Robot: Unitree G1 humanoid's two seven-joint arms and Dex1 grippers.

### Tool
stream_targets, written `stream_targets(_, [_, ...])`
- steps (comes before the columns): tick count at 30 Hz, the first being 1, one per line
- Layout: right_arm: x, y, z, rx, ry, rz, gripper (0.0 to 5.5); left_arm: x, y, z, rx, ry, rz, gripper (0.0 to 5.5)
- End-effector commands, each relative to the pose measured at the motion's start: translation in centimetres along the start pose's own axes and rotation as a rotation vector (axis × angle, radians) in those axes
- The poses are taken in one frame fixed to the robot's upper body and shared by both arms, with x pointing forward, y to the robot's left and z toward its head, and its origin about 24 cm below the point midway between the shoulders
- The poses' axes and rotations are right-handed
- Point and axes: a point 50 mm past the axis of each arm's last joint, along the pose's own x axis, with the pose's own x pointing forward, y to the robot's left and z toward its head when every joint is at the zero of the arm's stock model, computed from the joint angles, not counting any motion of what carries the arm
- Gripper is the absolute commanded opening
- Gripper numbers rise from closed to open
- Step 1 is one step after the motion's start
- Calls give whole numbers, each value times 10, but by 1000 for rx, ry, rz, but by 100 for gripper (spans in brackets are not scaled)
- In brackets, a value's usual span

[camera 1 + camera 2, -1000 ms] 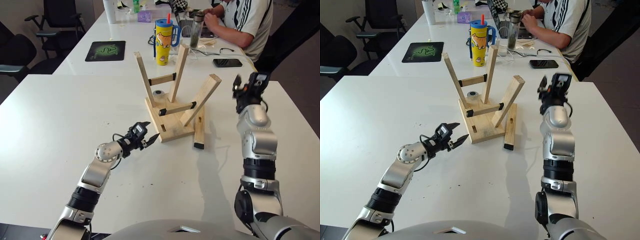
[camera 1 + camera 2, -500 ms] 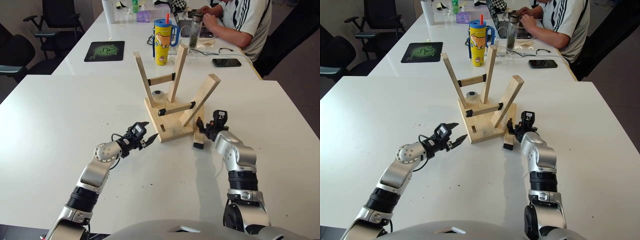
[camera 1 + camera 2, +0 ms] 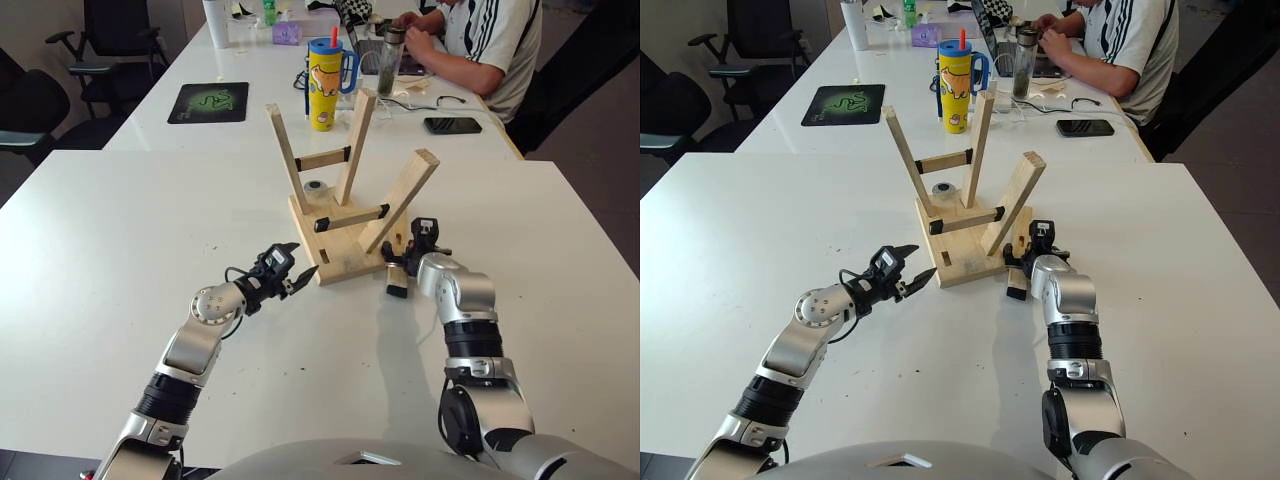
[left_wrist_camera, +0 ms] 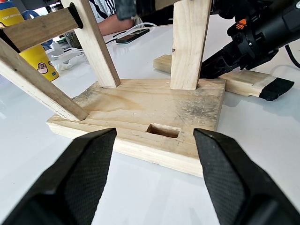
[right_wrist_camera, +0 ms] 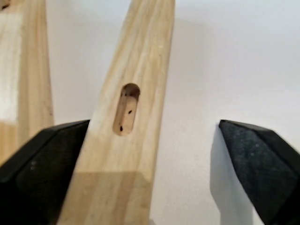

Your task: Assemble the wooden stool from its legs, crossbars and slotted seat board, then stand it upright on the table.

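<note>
The stool stands upside down: its slotted seat board [image 3: 345, 255] lies flat on the white table, three legs [image 3: 356, 145] point up, one crossbar joins two of them, and another sticks out from the third with a free end. An empty slot [image 4: 163, 131] shows at the board's near edge. A loose leg [image 3: 399, 268] with a black end cap lies on the table at the board's right side. My right gripper [image 3: 402, 258] is open, its fingers [image 5: 35, 164] on either side of that leg [image 5: 126, 108]. My left gripper [image 3: 298, 261] is open, just short of the board's front left corner, holding nothing.
A yellow cup [image 3: 326, 85], a bottle [image 3: 391, 60], a phone [image 3: 453, 125] and a black mouse pad [image 3: 210, 102] sit on the far table, where a person is seated. A small round object [image 3: 317, 187] lies behind the board. Bare table lies to the left and front.
My right arm has come down from a raised pose at the right and set its open gripper over the loose leg. The left arm and the stool have not moved.
</note>
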Motion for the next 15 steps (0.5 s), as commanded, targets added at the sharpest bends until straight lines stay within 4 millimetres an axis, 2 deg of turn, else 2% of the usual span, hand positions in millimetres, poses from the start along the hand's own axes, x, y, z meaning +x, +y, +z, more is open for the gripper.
stream_targets(1, [4,-8,-8,57,89,-42,440,0,1,0,5,7,10,305])
stream_targets(6, [4,-16,-3,99,75,-79,360,0,1,0,6,5,8,305])
stream_targets(9, [5,-19,6,106,27,-92,315,0,1,0,4,4,14,305])
stream_targets(15, [-3,-31,46,77,-223,-175,217,0,10,1,-14,-11,67,305])
